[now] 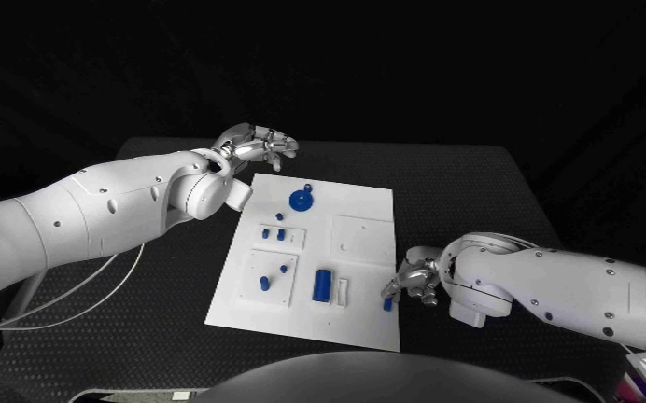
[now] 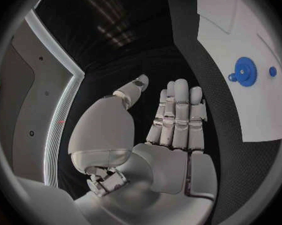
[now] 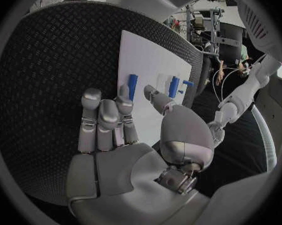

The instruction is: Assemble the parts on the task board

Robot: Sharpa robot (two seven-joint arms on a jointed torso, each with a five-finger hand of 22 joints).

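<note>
Head view: the white board (image 1: 361,235) lies in the middle of the black table (image 1: 161,310), with small blue parts spread over it. A blue gear (image 1: 301,201) sits near its far edge, a blue cylinder (image 1: 323,284) lies near its near edge, and a small blue peg (image 1: 387,304) lies at the board's near right edge. The left hand (image 1: 256,149) hangs above the table just beyond the board's far left corner, fingers loosely apart, holding nothing. The right hand (image 1: 414,279) is at the board's right edge in this view, its fingertips by the small blue peg in the image; from here its height and any contact cannot be told. Left wrist view: the left hand (image 2: 172,130) is flat and extended, fingers side by side, thumb set apart, palm empty, over the dark table. The board (image 2: 241,45) lies beyond it, carrying the blue gear (image 2: 244,71). Right wrist view: the right hand (image 3: 125,135) is part-open, fingers bent forward over the board's edge and thumb apart, nothing in its grasp. The small blue peg (image 3: 132,85) lies past the fingertips (image 3: 124,101), with the blue cylinder (image 3: 173,86) farther along the board (image 3: 147,60).
</note>
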